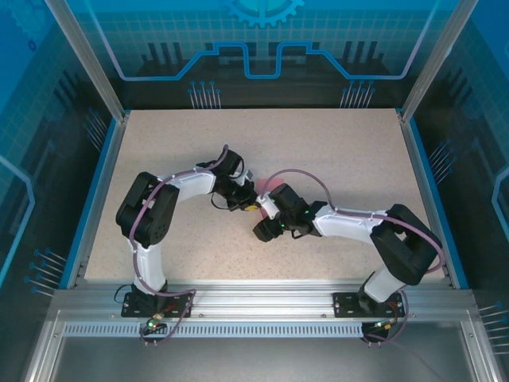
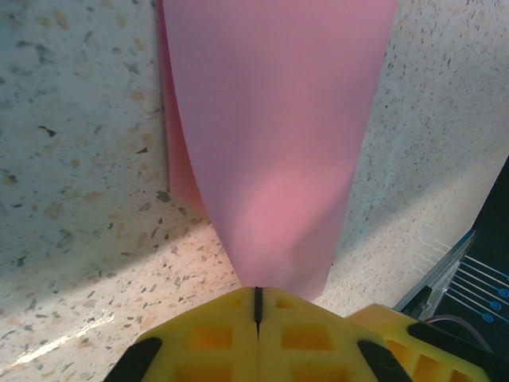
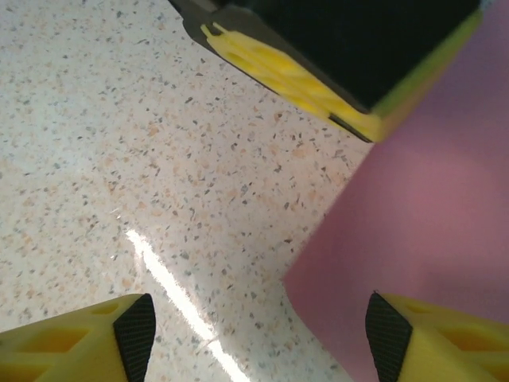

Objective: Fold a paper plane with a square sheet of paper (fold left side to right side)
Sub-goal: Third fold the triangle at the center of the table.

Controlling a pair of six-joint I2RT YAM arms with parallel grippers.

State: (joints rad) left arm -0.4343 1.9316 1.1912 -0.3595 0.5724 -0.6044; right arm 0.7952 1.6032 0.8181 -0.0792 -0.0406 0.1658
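"While both arms crowd over the middle of the table (image 2: 71, 199), what is the left pincer (image 2: 257, 296) doing?"

"Its jaws are pressed tight together. The pink sheet of paper (image 2: 270, 119) starts right at its tips and runs straight ahead of it, with a second layer peeking out along the left edge. Whether the tips actually pinch it, I cannot tell."

"And the right pincer (image 3: 258, 322)?"

"Spread wide, gripping nothing. A corner of the paper lies between its fingers (image 3: 429, 350), nearer the right-hand one, and the sheet runs on ahead to the right. The left pincer's yellow finger sits just ahead, at the paper's edge."
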